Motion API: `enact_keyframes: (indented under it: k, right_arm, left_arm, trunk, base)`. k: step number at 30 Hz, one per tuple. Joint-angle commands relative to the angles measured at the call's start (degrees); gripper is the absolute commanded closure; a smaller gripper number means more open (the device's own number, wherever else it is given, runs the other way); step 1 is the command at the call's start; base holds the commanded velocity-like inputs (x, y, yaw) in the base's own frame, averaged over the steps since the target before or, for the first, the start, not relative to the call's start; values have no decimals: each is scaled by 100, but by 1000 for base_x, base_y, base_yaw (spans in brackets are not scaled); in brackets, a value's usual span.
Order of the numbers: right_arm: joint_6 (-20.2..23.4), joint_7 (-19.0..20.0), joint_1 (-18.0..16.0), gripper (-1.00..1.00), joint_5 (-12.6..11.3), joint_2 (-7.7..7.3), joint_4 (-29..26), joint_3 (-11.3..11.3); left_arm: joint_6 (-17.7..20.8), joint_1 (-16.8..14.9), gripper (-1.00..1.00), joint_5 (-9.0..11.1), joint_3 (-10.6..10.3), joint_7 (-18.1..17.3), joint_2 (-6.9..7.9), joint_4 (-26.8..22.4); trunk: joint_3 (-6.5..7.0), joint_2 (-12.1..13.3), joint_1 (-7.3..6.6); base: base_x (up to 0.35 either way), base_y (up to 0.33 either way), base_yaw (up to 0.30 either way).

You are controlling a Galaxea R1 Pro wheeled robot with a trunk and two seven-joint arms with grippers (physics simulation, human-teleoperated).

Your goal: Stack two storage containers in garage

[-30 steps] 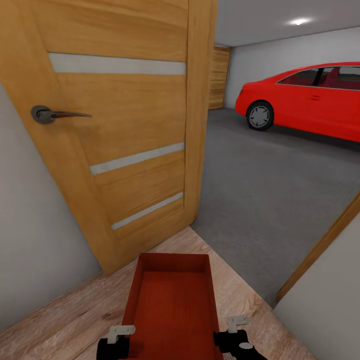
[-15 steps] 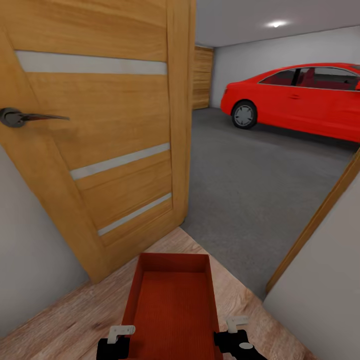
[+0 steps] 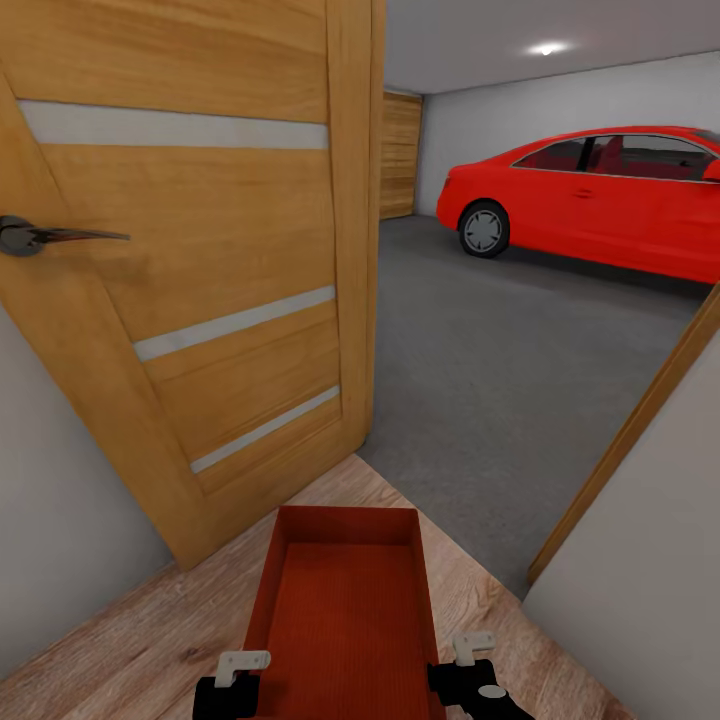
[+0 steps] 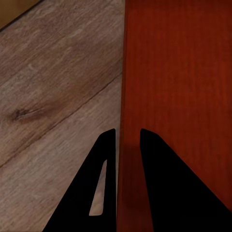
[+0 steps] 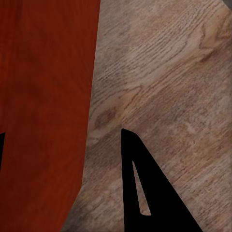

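One orange-red storage container (image 3: 345, 600) hangs low in front of me over the wood-plank floor (image 3: 150, 650), lengthwise and topless. The other container is out of view. My left gripper (image 3: 240, 672) is at its left wall; in the left wrist view the gripper (image 4: 128, 137) is shut on that wall of the container (image 4: 179, 87). My right gripper (image 3: 468, 660) is at the right wall; in the right wrist view the gripper (image 5: 62, 131) stands wide open astride the container's (image 5: 43, 96) edge, with its outer finger (image 5: 145, 193) clear of the wall. Through the doorway lies the garage floor (image 3: 500, 380), dark-grey concrete.
An open wooden door (image 3: 200, 280) with a dark handle (image 3: 40, 237) stands close on the left. The door frame (image 3: 640, 430) and a pale wall (image 3: 650, 620) close in on the right. A red car (image 3: 600, 200) is parked at the garage's far right.
The whole view has shifted: door, handle and car sit further left in the picture, so the camera moved. The container and both grippers keep their places in the view.
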Motion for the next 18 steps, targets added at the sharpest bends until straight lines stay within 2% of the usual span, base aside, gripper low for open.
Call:
enact_keyframes:
  k: [1,18]
  right_arm:
    - [-12,-58,-4,100,22,-3,8,27]
    - [-12,-58,-4,100,22,-3,5,27]
  left_arm:
    - [-19,-4,100,-9,29,83,4,-2]
    - [-19,-4,100,-9,29,83,4,-2]
  trunk:
    - [-4,-2,-1]
    - [-4,-2,-1]
  base:
    - [0,0,0]
    - [0,0,0]
